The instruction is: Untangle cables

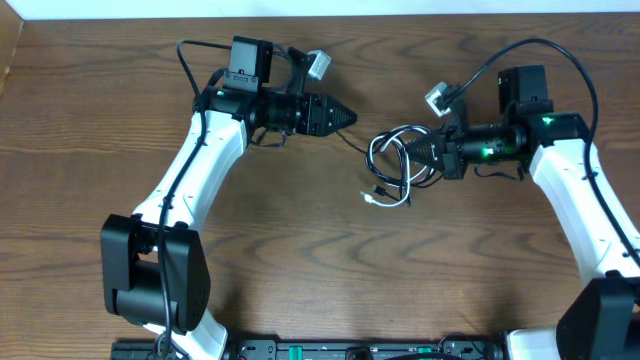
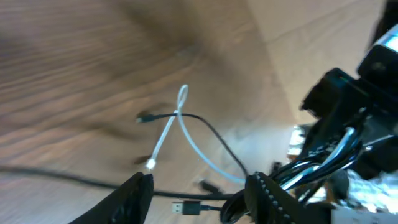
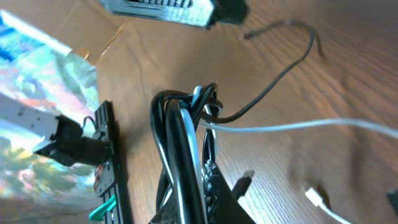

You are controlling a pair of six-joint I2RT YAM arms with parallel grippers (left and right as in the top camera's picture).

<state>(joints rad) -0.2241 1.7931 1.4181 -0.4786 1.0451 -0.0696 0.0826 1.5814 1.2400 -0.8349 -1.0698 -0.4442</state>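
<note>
Between the right gripper's (image 1: 412, 157) clamped fingers, the cables (image 1: 392, 165) — black and white — sit looped together, not yet separated; opposite, the left gripper (image 1: 352, 116) hovers, jaws apart, gripping nothing.

Left white-and-black arm (image 1: 195, 165) came in from the near-left base, elbow bent, forearm raised and pointing right. Its black two-finger gripper (image 1: 345, 116) had its fingers (image 2: 134, 198) spread well apart. Right white-and-black arm (image 1: 585, 195) mirrored it, forearm pointing left with green lights lit at the wrist, and its black gripper (image 1: 410, 156) was clamped tight on the bundle of thin black and white cables (image 3: 180, 124).
</note>
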